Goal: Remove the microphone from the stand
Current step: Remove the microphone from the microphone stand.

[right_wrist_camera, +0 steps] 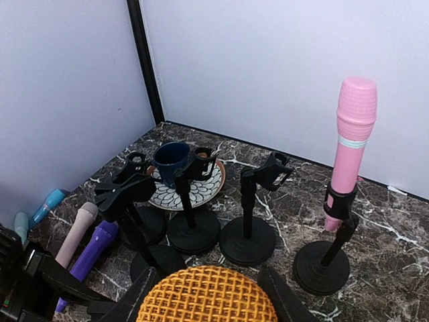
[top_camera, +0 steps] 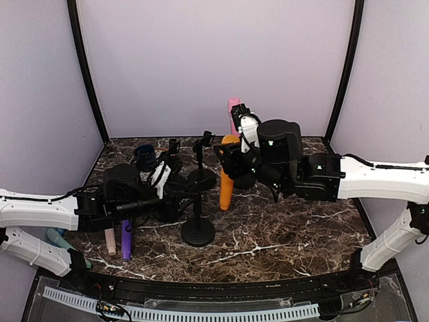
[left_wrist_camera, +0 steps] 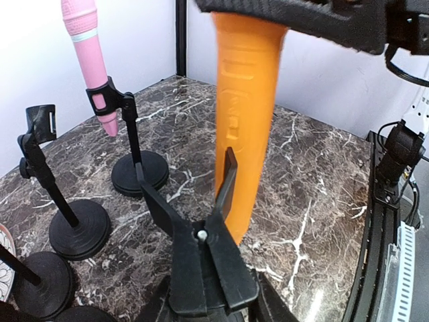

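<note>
The orange microphone point(top_camera: 226, 181) hangs upright, its mesh head point(right_wrist_camera: 208, 295) between my right gripper's fingers point(right_wrist_camera: 281, 295). My right gripper point(top_camera: 231, 157) is shut on it. In the left wrist view its body point(left_wrist_camera: 248, 121) stands just beyond the black stand's forked clip point(left_wrist_camera: 201, 235), outside the prongs. That stand point(top_camera: 198, 231) is at table centre. My left gripper point(top_camera: 184, 193) is shut on the clip; only its finger edges show at the bottom of the left wrist view point(left_wrist_camera: 268, 302). The microphone's lower tip shows just beyond the clip.
A pink microphone point(right_wrist_camera: 352, 134) sits in a stand at the back. Several empty black stands point(right_wrist_camera: 248, 235) cluster left of centre, next to a patterned plate point(right_wrist_camera: 208, 191) with a blue cup point(right_wrist_camera: 173, 159). Loose purple point(top_camera: 126, 245), beige point(top_camera: 110, 241) and teal point(top_camera: 57, 236) microphones lie front left.
</note>
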Available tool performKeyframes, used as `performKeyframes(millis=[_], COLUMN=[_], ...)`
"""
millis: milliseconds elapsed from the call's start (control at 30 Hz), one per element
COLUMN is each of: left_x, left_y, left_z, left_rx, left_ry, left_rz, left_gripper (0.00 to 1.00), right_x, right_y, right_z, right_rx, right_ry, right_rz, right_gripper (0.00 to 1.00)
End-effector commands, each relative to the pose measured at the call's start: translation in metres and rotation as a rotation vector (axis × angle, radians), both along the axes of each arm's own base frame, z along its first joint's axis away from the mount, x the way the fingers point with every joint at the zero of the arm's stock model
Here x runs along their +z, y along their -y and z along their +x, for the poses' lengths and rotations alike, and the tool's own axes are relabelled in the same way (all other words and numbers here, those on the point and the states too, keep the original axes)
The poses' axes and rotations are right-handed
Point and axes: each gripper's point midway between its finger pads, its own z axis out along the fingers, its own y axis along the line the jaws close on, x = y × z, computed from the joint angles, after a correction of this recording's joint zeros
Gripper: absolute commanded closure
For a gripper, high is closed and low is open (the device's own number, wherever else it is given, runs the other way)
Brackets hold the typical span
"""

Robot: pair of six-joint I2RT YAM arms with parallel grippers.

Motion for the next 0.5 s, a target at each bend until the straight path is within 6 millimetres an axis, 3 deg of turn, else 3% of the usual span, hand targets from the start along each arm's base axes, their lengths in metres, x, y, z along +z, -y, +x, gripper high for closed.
performKeyframes(millis=[0,233,467], left_x=[0.020,0.024,0.027], left_y=[-0.002,-0.004,-0.006], left_z=[0.028,0.060,0.091], left_rx=[0.068,0.095,0.120], left_ry=[0.084,0.140,0.189], left_rz=[-0.081,-0.120,-0.095], left_gripper=[1.00,1.00,1.00], right_x=[0.037,0.036,0.032], right_y=[0.033,0.054,0.052], right_z=[0.010,0.011,0.010], right_rx=[-0.100,-0.121,-0.106], right_ry=[0.053,0.039,0.024], right_rz=[0.076,0.113,0.121], right_gripper=[0.68,0.69,0.69])
